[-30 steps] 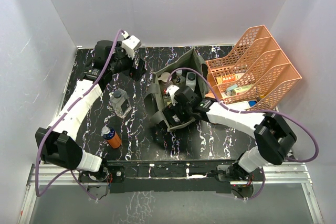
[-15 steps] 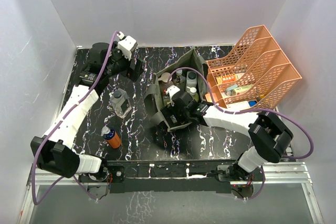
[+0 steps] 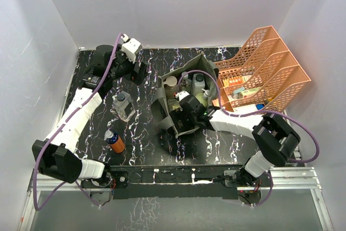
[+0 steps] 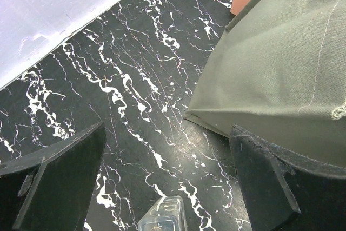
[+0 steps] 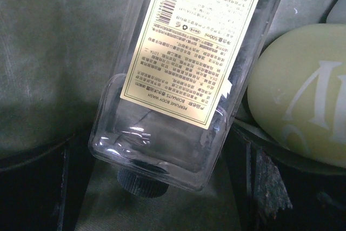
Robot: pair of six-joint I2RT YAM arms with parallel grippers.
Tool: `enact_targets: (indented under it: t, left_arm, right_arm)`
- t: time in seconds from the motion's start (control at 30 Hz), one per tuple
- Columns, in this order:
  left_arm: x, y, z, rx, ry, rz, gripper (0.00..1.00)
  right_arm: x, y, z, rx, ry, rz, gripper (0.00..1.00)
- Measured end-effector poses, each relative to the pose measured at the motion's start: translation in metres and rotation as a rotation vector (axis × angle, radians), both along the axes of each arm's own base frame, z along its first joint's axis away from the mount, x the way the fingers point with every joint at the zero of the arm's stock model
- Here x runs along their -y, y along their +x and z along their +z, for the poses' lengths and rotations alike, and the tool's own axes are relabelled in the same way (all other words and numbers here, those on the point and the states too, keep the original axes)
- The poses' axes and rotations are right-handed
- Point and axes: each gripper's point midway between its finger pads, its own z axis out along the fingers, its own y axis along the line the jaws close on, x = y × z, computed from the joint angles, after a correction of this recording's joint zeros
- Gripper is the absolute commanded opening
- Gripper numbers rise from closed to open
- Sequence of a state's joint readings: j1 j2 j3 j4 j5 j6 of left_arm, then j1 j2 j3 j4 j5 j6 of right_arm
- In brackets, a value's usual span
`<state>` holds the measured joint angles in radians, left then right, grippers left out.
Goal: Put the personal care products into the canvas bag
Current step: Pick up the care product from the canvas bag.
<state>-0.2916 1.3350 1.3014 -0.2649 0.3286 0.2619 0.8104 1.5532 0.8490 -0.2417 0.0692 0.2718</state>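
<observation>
Top view: canvas bag (image 3: 183, 71) sits mid-table w/ several bottles inside. The right gripper (image 3: 185, 118) is at its near rim and the left gripper (image 3: 139, 72) is over the far-left table (image 3: 146, 139). A clear bottle (image 3: 124, 106) & an orange bottle (image 3: 114, 141) stand left of the bag, w/ the orange tray organizer (image 3: 267, 71) on its right. L wrist view: jaws spread wide w/ nothing btwn them, bag wall close on the right, clear bottle's top at the bottom edge. R wrist view: jaws wide apart & released, flanking a labelled bottle (image 5: 184, 79) w/ black cap that lies on bag fabric beside a pale yellow bottle (image 5: 303, 112).
</observation>
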Motion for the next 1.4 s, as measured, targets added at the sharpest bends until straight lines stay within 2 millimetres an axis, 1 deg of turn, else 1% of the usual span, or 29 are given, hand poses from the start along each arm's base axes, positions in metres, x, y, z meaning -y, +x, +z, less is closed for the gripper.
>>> enact_targets:
  t: [0.13,0.3,0.43,0.47,0.57,0.63,0.7,0.77,0.9,1.0,1.23,1.4]
  left_arm:
    - [0.0,0.001,-0.001,-0.003,0.002,0.001,0.95]
    - [0.0,0.003,-0.007,-0.015,0.01,0.003,0.95]
    - [-0.001,0.003,-0.009,-0.022,0.017,0.003,0.95]
    - [-0.001,0.003,-0.01,-0.021,0.018,0.003,0.95]
    - [-0.001,0.002,-0.01,-0.023,0.022,0.002,0.95]
    - [-0.001,0.003,-0.01,-0.02,0.023,0.001,0.95]
    - [-0.001,0.003,-0.01,-0.02,0.023,0.0,0.95]
    - [-0.001,0.003,-0.009,-0.017,0.022,0.0,0.95]
    - [0.0,0.004,-0.007,-0.009,0.018,-0.003,0.95]
    - [0.001,0.004,-0.006,-0.003,0.013,-0.011,0.95]
    - [0.006,0.007,0.0,0.025,-0.009,-0.03,0.95]
    - [0.009,0.008,0.005,0.043,-0.02,-0.038,0.95]
  right_arm:
    - [0.0,-0.001,-0.003,-0.005,0.003,-0.007,0.99]
    - [-0.002,0.0,-0.014,-0.021,-0.003,-0.016,0.98]
    - [-0.004,0.003,-0.019,-0.023,-0.018,-0.027,0.84]
    - [-0.004,0.004,-0.02,-0.026,-0.02,-0.032,0.79]
    - [-0.005,0.008,-0.018,-0.025,-0.022,-0.056,0.56]
    - [-0.005,0.011,-0.017,-0.027,-0.028,-0.07,0.35]
    - [-0.006,0.013,-0.016,-0.031,-0.035,-0.076,0.2]
    - [-0.006,0.015,-0.015,-0.038,-0.043,-0.08,0.09]
    - [-0.004,0.014,-0.011,-0.055,-0.063,-0.082,0.08]
    - [-0.002,0.015,-0.004,-0.068,-0.081,-0.083,0.08]
    - [0.0,0.026,0.025,-0.075,-0.106,-0.1,0.08]
    - [0.001,0.032,0.038,-0.065,-0.117,-0.105,0.08]
